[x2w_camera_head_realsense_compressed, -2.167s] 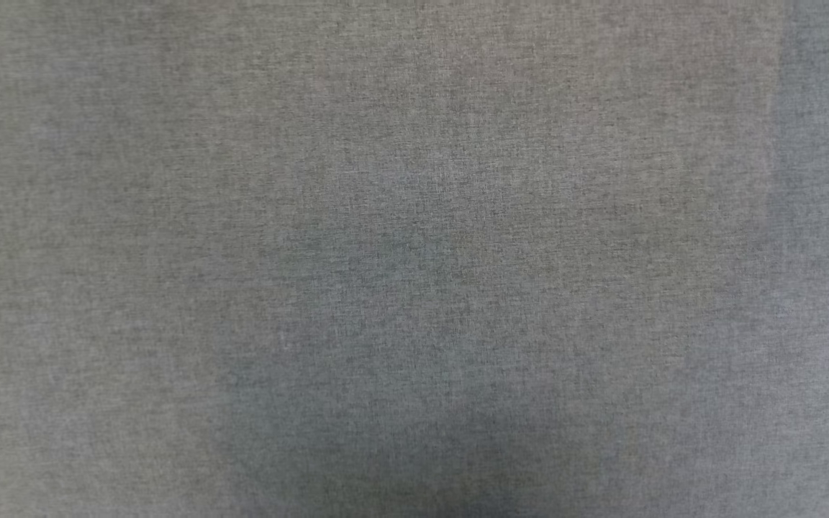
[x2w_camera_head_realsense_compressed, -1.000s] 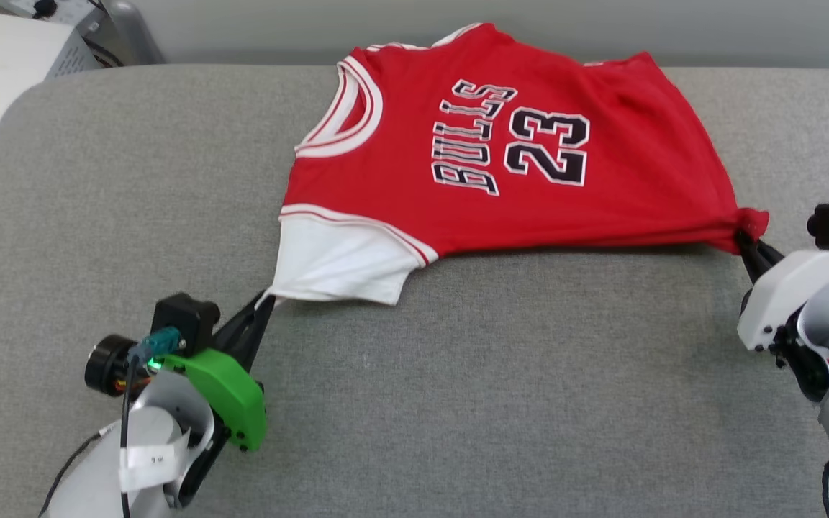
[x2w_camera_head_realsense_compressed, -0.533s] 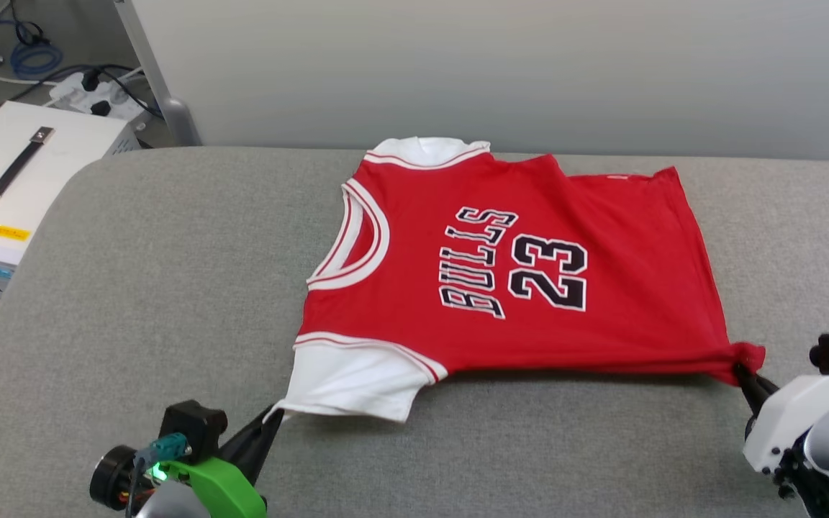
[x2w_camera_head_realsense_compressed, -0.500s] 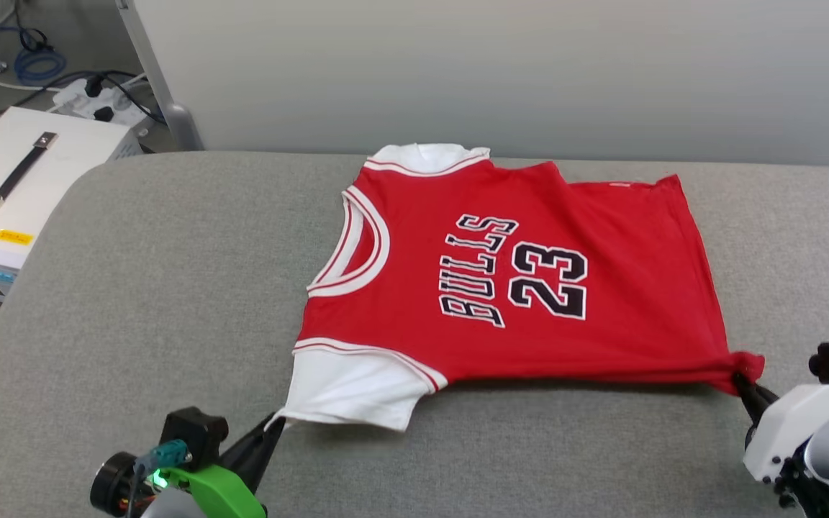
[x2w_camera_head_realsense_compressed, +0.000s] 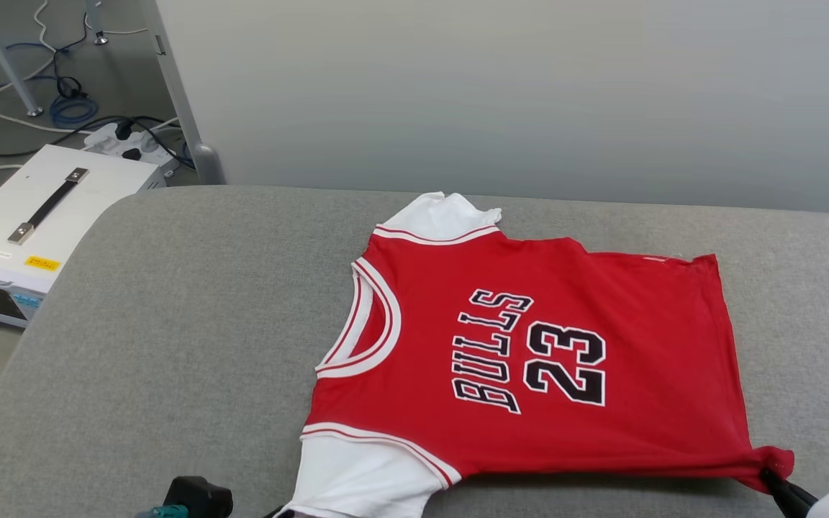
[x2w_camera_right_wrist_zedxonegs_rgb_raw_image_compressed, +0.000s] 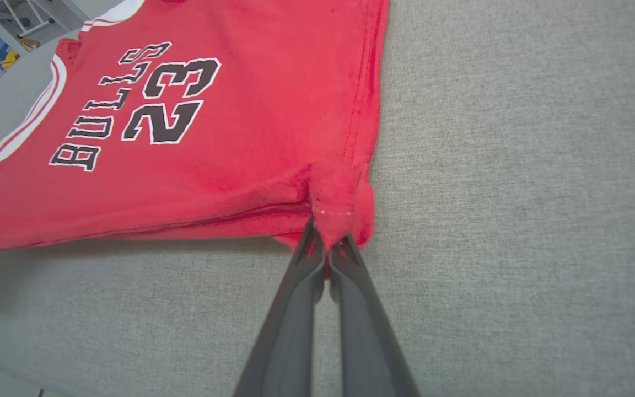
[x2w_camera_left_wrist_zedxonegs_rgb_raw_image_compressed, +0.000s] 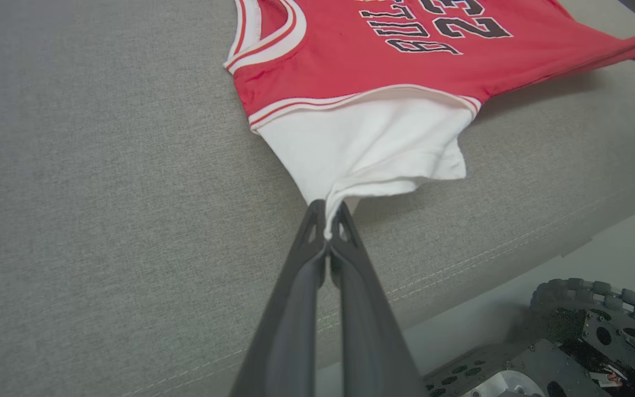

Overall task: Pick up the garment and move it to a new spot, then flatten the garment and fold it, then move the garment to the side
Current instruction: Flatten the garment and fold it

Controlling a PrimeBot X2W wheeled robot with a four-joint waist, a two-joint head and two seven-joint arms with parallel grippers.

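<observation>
On the grey padded surface (x2w_camera_head_realsense_compressed: 170, 324), right of centre, the garment (x2w_camera_head_realsense_compressed: 529, 345) is lying print-up with its long axis running left-right, collar pointing left and hem pointing right. The left gripper (x2w_camera_left_wrist_zedxonegs_rgb_raw_image_compressed: 327, 215) is pinching the near white sleeve's edge with jaws fully closed. The right gripper (x2w_camera_right_wrist_zedxonegs_rgb_raw_image_compressed: 326, 245) is clamping the near hem corner the same way, pulling the near edge taut between them.
</observation>
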